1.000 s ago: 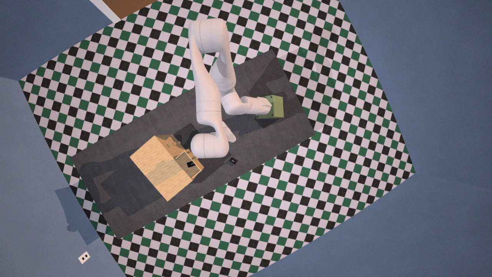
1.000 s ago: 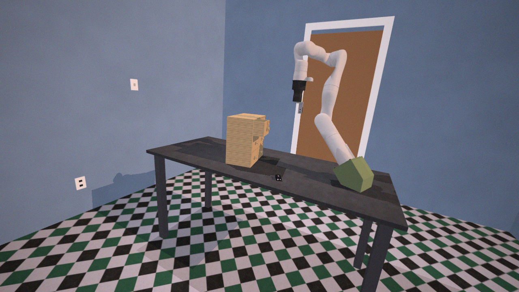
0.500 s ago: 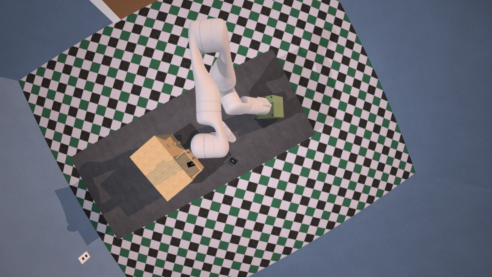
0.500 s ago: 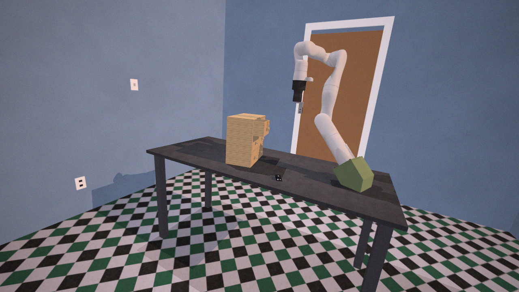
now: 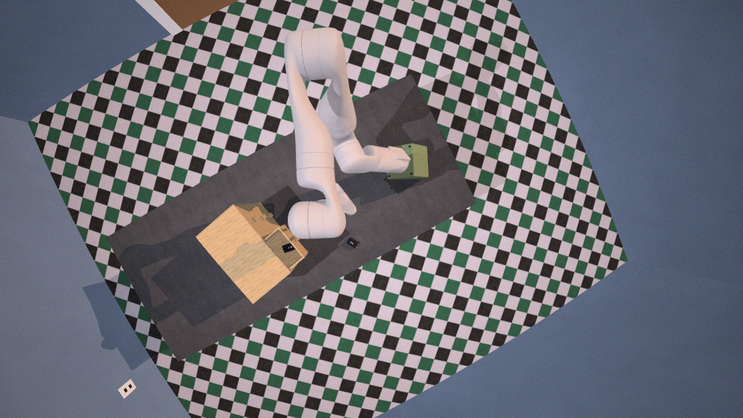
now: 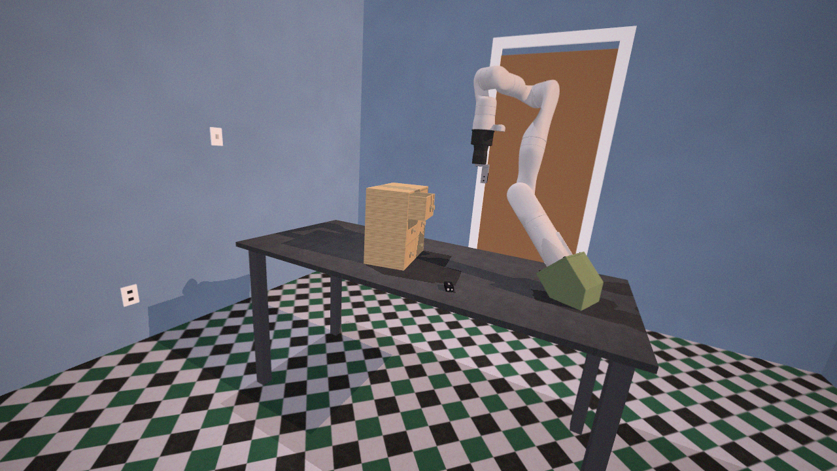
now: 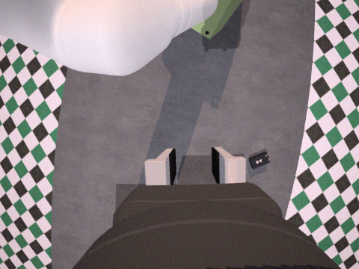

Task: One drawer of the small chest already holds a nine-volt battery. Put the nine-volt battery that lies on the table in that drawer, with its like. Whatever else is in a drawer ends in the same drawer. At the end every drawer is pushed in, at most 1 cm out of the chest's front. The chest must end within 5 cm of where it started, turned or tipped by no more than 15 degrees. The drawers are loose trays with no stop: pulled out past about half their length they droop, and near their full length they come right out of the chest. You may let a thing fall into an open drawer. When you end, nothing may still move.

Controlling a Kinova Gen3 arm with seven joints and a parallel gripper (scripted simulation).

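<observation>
Nearest the lens in the wrist view, across the lower edge of the frame, sits the dark body of the gripper [image 6: 484, 174] [image 7: 194, 164], its two fingers parted to a middling width with nothing between them. They point down at the table [image 5: 441, 194] [image 6: 514, 313] [image 7: 93, 149] from well above, presumably so the tool can travel over the furniture before it drops to a grasp. The arm [image 5: 314, 129] [image 6: 529, 157] [image 7: 112, 30] bends high, which keeps it off the chest [image 5: 228, 233] [image 6: 386, 228], left of centre in the top view.

One upper drawer [image 5: 296, 259] [image 6: 420, 207] juts from the chest's front, likely left out to take the second battery; it looks level, so not pulled too far. Inside lies the stored battery [image 5: 287, 248], dark against the pale tray. The other drawers look shut or nearly so, and their contents are hidden.

The loose battery [image 5: 353, 242] [image 6: 448, 286] [image 7: 259, 161] lies on the table, below and slightly left of centre in the top view, right of the fingers in the wrist view. Picking it up calls for a sideways shift, a turn to suit its slant, then a descent that spares the open drawer

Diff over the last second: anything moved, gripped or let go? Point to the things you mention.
Nothing visibly changed. The white jointed arm [image 5: 313, 134] [image 6: 533, 149] [image 7: 112, 33] holds its pose, its black gripper [image 6: 484, 173] [image 7: 194, 161] still open with nothing between the fingers. Same places: black battery on the dark table [image 5: 352, 242] [image 6: 448, 286] [image 7: 259, 160], its like in the pulled-out drawer [image 5: 287, 248], light wooden chest [image 5: 228, 238] [image 6: 386, 228].
</observation>
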